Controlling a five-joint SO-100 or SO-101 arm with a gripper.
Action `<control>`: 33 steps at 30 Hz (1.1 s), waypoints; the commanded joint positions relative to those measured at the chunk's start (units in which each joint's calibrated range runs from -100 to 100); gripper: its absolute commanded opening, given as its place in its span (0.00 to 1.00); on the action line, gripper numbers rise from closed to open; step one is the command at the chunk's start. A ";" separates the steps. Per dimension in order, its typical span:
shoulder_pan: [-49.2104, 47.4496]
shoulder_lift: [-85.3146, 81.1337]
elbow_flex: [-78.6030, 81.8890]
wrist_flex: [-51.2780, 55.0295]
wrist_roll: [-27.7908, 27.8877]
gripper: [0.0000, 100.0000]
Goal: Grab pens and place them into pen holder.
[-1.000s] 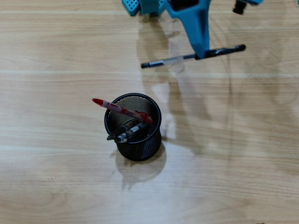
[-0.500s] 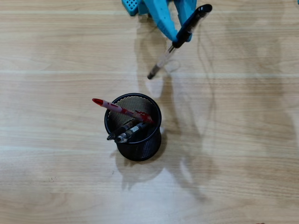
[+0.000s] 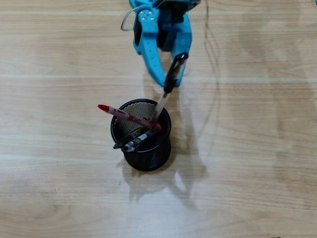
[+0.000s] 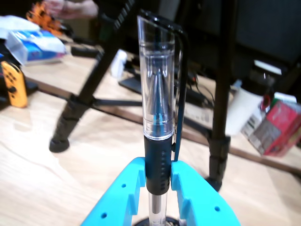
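Observation:
The black wire-mesh pen holder (image 3: 142,135) stands on the wooden table in the overhead view. A red-and-clear pen (image 3: 126,116) leans out over its left rim, and two black-and-clear pens (image 3: 133,140) lean inside it. My blue gripper (image 3: 168,82) is just beyond the cup's far rim, shut on another black-and-clear pen (image 3: 170,82). That pen is steeply tilted, its lower end over the cup's mouth. In the wrist view this pen (image 4: 158,113) stands upright, pinched at its black grip between the two blue fingers (image 4: 193,195), with the cup's rim (image 4: 157,221) just below.
The wood-grain table (image 3: 257,148) spreads all around the cup. In the wrist view, black tripod legs (image 4: 80,103) stand on the table beyond the gripper, with a white bottle (image 4: 240,113), a red pack (image 4: 277,129) and other clutter behind.
The gripper has carried the pen from the upper right down and left to the cup. The pen has swung from lying nearly flat to steeply tilted over the cup's mouth.

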 commanded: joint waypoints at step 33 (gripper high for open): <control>2.10 -9.64 8.71 -0.77 -4.19 0.11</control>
